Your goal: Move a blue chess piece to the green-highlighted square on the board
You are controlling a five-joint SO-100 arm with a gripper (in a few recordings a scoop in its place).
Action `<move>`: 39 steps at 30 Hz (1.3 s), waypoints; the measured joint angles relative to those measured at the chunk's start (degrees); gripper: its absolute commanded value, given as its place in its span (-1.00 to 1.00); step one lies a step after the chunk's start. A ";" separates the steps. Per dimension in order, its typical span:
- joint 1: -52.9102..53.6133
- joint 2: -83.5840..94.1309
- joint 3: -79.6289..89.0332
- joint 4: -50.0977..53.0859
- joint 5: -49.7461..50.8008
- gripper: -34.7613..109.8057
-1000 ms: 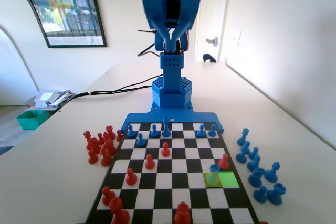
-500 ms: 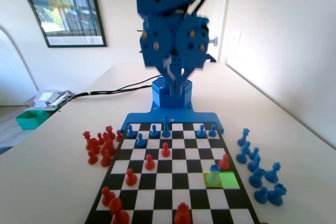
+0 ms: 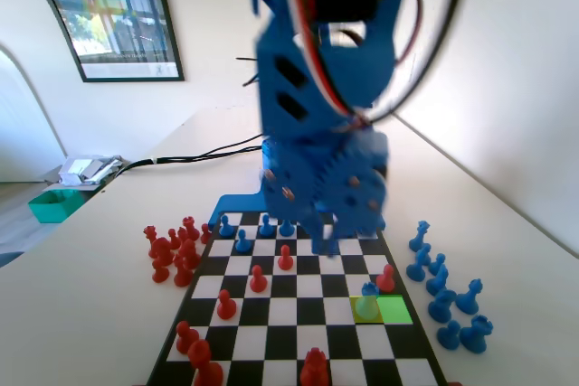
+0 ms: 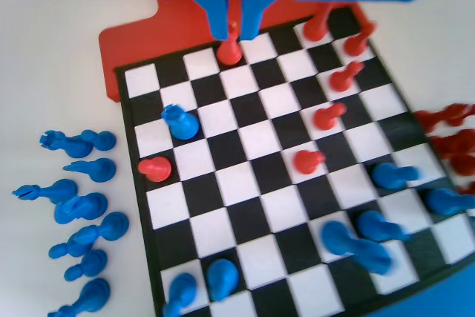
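Blue chess piece is the rook the gripper has to reach. The gripper hangs over the board partway along it, nearer the arm's end, and it looks blurry. In the wrist view its two jaws sit very close together with only a thin slit between them, and nothing is held in them.

From the gripper, in the fixed view, the rook lies toward the near edge of the board and a bit to the right. In the wrist view the same rook sits below the gripper and to the left. It stands straight up, notched crown on top. So I think the gripper must go on toward the near right corner and then down over it.

The rook stands on the yellow-green square. The green-highlighted square touches that one on its right side, next to the board's right edge.

Counting: one green square, one yellow-green square, one blue rook there. One red pawn stands just behind it, and three more red pawns stand in a slanting line mid-board. About nine spare blue pieces stand off the board's right edge, too bunched to count surely.
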 measured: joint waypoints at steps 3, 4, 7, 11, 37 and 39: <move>-1.41 -1.23 0.00 -1.67 1.32 -0.38; -1.85 -1.76 -0.09 -2.11 1.93 -0.37; -3.34 -2.37 -0.09 -3.34 2.99 -0.36; -4.83 -3.34 0.00 -4.83 4.39 -0.36; -8.09 -9.49 3.69 -13.89 5.89 -0.35; -8.44 -9.49 4.31 -14.85 5.89 -0.35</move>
